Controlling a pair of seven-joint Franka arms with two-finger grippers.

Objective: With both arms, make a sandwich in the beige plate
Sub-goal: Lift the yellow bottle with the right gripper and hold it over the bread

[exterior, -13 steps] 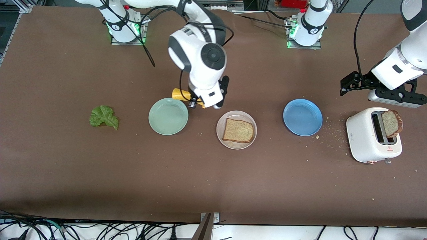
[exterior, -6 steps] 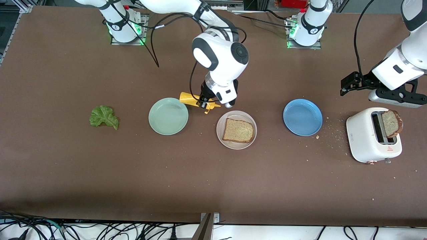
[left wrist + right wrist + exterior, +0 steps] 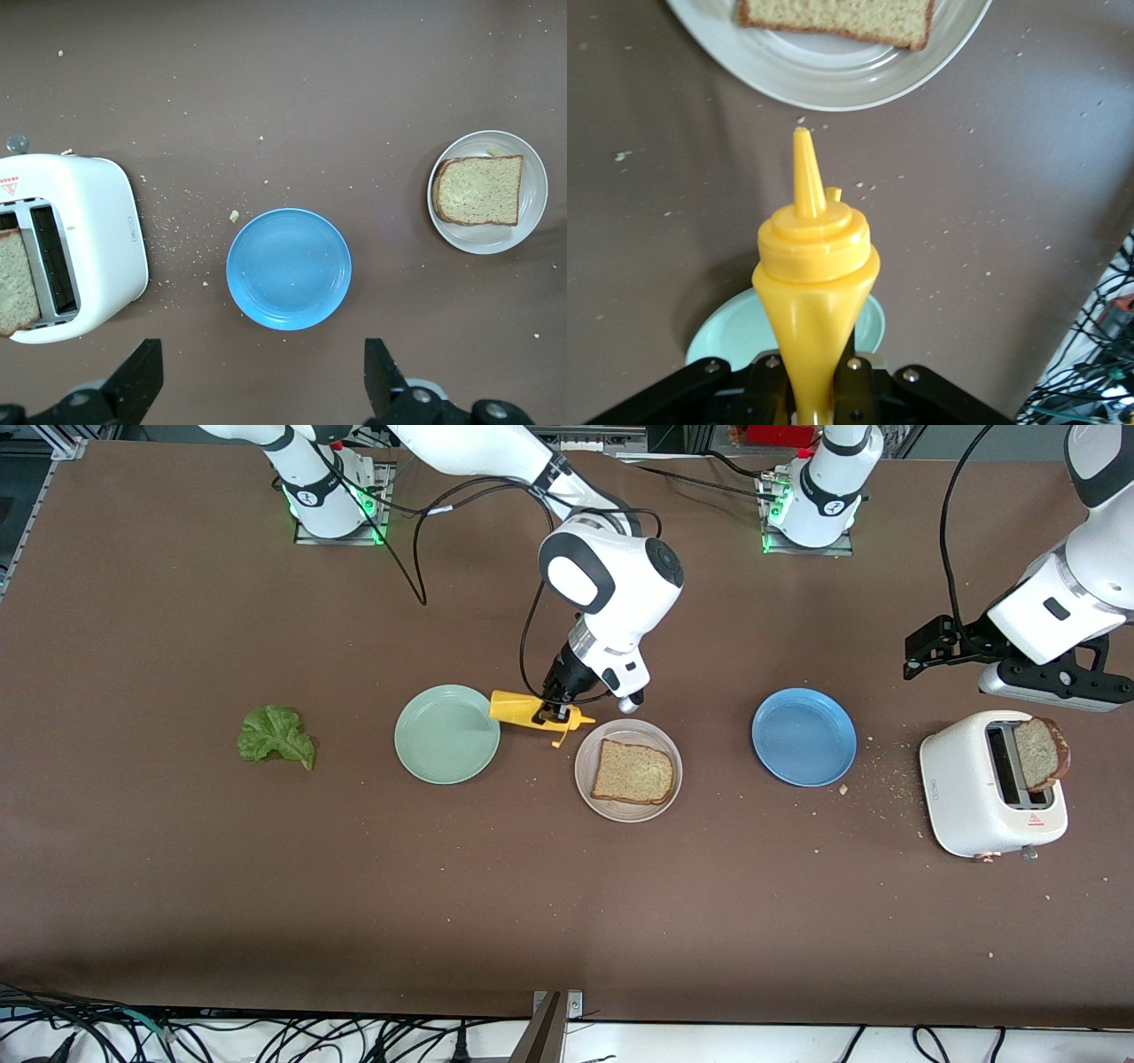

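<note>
Toward the right arm's end of the table the lettuce leaf lies alone, then comes the mint-green plate. Beside it the right gripper pinches the yellow squeeze bottle, tipped on its side with the nozzle aimed at the beige plate, where one bread slice lies. The sauce step seems in hand; next the nozzle must come over the bread and squeeze. A second ago bottle and gripper were closer to the mint-green plate. Past the blue plate, the left gripper waits spread wide above the toaster, which holds the second slice.
</note>
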